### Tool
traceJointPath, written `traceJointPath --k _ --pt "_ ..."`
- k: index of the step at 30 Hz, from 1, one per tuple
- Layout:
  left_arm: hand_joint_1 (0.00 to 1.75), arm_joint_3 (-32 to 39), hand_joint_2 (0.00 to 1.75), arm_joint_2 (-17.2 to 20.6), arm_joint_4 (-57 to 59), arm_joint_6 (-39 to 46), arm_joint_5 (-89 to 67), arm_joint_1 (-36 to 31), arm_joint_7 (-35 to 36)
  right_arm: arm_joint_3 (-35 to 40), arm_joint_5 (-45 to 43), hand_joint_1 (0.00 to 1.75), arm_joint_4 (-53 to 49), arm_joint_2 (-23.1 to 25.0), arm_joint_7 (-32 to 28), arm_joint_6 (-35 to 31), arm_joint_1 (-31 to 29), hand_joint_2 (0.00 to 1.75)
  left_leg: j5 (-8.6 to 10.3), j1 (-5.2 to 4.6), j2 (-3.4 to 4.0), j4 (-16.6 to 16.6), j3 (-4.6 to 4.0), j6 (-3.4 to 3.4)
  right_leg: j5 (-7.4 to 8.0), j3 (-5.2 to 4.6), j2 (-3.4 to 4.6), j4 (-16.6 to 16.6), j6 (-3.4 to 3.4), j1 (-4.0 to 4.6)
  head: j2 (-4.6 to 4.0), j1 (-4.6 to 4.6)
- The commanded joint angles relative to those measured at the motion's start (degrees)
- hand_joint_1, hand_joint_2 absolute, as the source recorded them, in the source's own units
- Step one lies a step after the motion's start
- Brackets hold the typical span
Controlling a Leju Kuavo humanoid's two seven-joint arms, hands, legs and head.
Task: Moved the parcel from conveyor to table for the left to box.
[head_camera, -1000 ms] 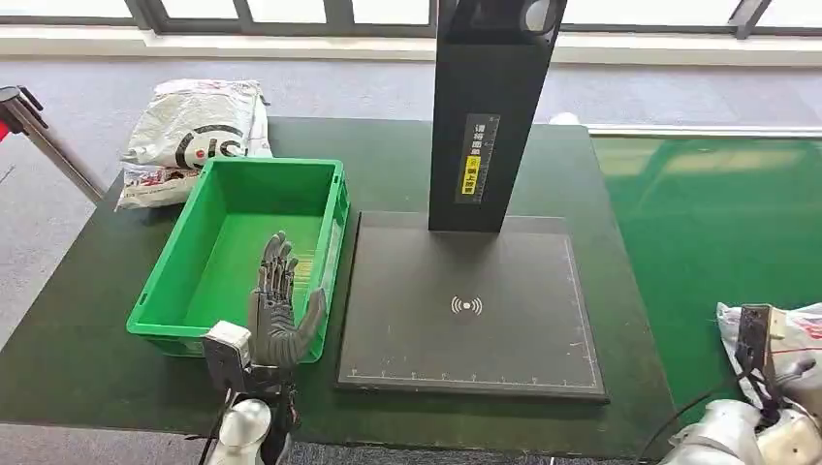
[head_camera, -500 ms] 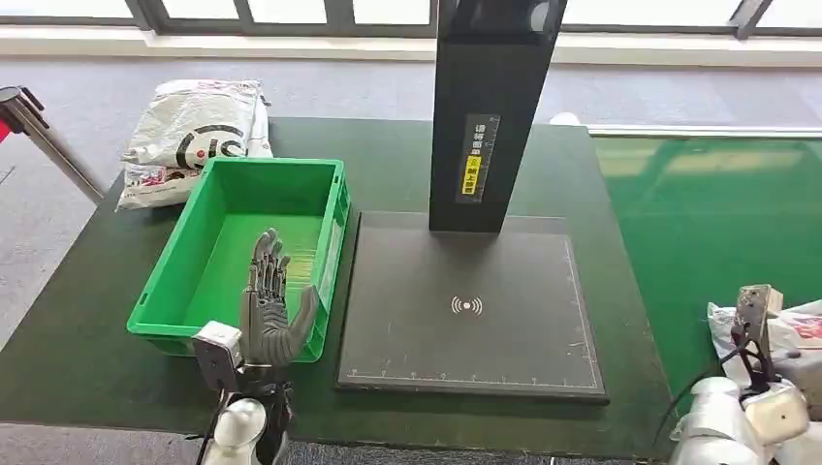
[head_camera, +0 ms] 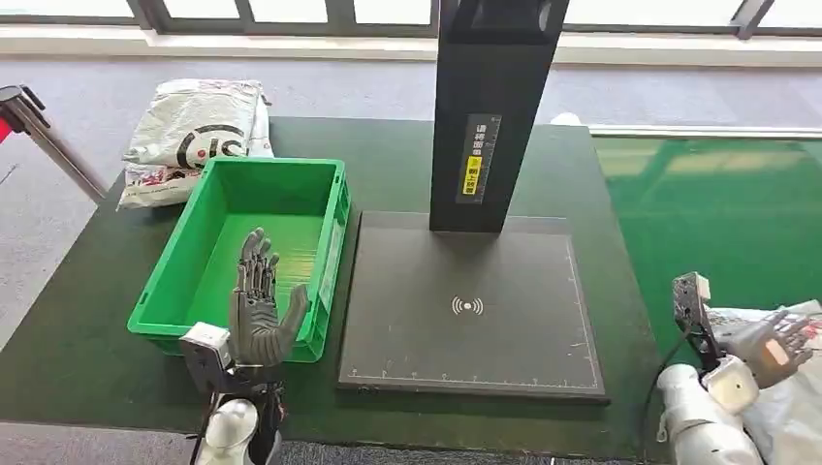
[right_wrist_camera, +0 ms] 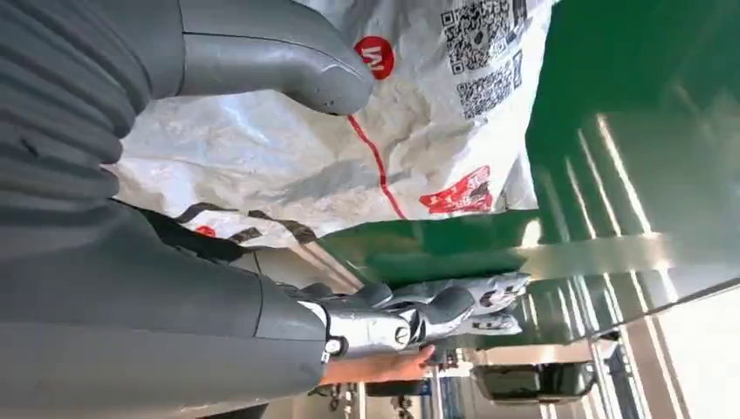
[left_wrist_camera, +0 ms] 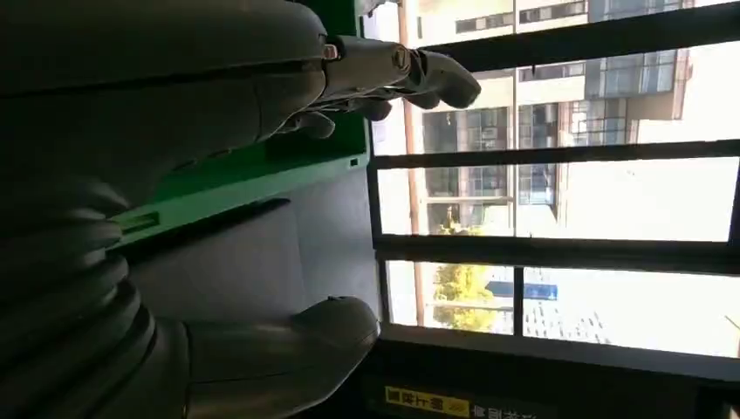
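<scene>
The white plastic parcel (head_camera: pixel 787 412) with red and black print lies on the green conveyor (head_camera: pixel 717 223) at the lower right. My right hand (head_camera: pixel 775 339) is over it, fingers spread. In the right wrist view the thumb (right_wrist_camera: pixel 288 57) lies over the parcel (right_wrist_camera: pixel 349 166) and the fingers (right_wrist_camera: pixel 410 319) reach past its edge; no closed grip shows. My left hand (head_camera: pixel 260 312) is raised, open and empty, in front of the near wall of the green box (head_camera: pixel 334 237). Its fingers (left_wrist_camera: pixel 410 70) and thumb (left_wrist_camera: pixel 288 349) stand apart beside the box rim (left_wrist_camera: pixel 244 175).
A black scanner plate (head_camera: pixel 465 320) with a tall black column (head_camera: pixel 490 107) takes up the middle of the dark green table (head_camera: pixel 87 320). Another white parcel (head_camera: pixel 194 126) lies at the back left. A barrier post (head_camera: pixel 44 140) stands left of the table.
My right wrist has turned and come down, bringing the hand into sight over the parcel. My left hand has drifted slightly left and toward me, still open.
</scene>
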Motion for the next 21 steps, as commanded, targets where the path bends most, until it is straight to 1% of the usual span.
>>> traceJointPath --k 1,2,5,6,7,8,10,13,14,16,19,21 --pt "0.00 3.1 1.75 -1.1 0.0 0.2 0.9 0.7 0.2 5.9 2.5 0.00 12.7 -1.7 2.6 2.7 -4.6 1.75 -0.07 0.03 0.33 0.0 0.15 -0.02 0.04 0.08 0.25 -0.1 -0.06 0.04 0.00 0.00" --pt "0.00 3.2 1.75 -1.0 -0.3 0.2 1.0 1.0 0.2 6.7 4.2 0.00 13.0 -1.7 6.0 4.4 -4.5 1.75 -0.06 0.02 0.31 0.0 0.12 -0.01 0.03 0.04 0.25 0.0 -0.05 0.03 0.00 0.00" --pt "0.00 3.6 1.75 -1.1 -0.4 0.0 1.0 1.4 0.2 8.1 5.4 0.00 12.9 -2.1 11.1 5.9 -3.3 1.75 -0.04 0.00 0.20 0.0 0.10 -0.01 0.01 0.05 0.15 0.0 -0.04 0.01 0.00 0.00" --pt "0.00 3.6 1.75 -1.2 -0.4 0.0 0.9 1.4 0.2 8.6 5.4 0.00 12.8 -2.3 12.5 5.8 -2.9 1.75 -0.03 0.00 0.20 -0.1 0.13 -0.02 0.02 0.08 0.13 -0.1 -0.06 0.02 0.00 0.00" --pt "0.00 3.9 1.75 -1.3 -0.4 -0.1 0.8 1.5 0.2 8.7 5.4 0.00 12.6 -2.7 15.1 4.1 -2.1 1.75 -0.05 0.04 0.14 -0.1 0.13 -0.02 0.00 0.12 0.08 -0.1 -0.06 0.05 0.00 0.00" --pt "0.00 4.1 1.75 -1.4 -0.4 -0.1 0.8 1.6 0.2 9.3 5.4 0.00 12.6 -2.9 16.2 3.2 -1.7 1.75 -0.05 0.02 0.19 -0.1 0.19 -0.02 0.00 0.16 0.10 -0.1 -0.08 0.04 0.00 0.00" --pt "0.00 4.4 1.75 -1.5 -0.6 -0.2 0.6 1.8 0.2 8.6 5.4 0.00 12.6 -3.8 18.0 0.0 -0.9 1.75 -0.06 0.02 0.10 -0.1 0.15 -0.01 -0.02 0.14 0.04 -0.1 -0.05 0.03 0.00 0.00" --pt "0.00 5.0 1.75 -1.6 -0.8 -0.2 0.8 2.2 0.2 7.1 5.4 0.00 8.5 -4.3 19.0 0.0 0.6 1.75 -0.04 0.01 0.01 -0.1 0.12 -0.01 -0.03 0.13 -0.04 -0.1 -0.04 0.02 0.00 0.00" --pt "0.00 5.1 1.75 -1.5 -0.8 -0.3 0.9 2.3 0.2 7.9 5.4 0.00 7.8 -4.9 19.9 0.0 0.9 1.75 -0.05 0.00 0.02 -0.1 0.19 -0.01 -0.04 0.19 -0.05 -0.1 -0.06 0.02 0.00 0.00" --pt "0.00 5.2 1.75 -1.5 -0.8 -0.4 1.0 2.5 0.2 8.9 5.4 0.00 7.9 -5.6 20.6 0.0 0.8 1.75 -0.04 -0.03 0.03 0.0 0.08 0.00 -0.03 0.06 0.01 -0.1 -0.03 -0.02 0.00 0.00" --pt "0.00 5.0 1.75 -1.5 -0.3 -0.6 1.0 2.3 0.2 8.5 5.4 0.00 9.2 -6.1 20.8 0.0 0.5 1.75 -0.07 0.00 0.15 -0.1 0.17 -0.01 0.00 0.14 0.08 -0.1 -0.07 0.02 0.00 0.00" --pt "0.00 4.7 1.75 -1.5 -0.4 -0.5 0.9 2.4 0.2 8.2 5.3 0.00 8.8 -6.0 20.7 0.0 1.0 1.75 -0.04 -0.01 0.05 0.0 0.05 -0.01 -0.01 0.04 0.02 -0.1 -0.03 0.00 0.00 0.00"
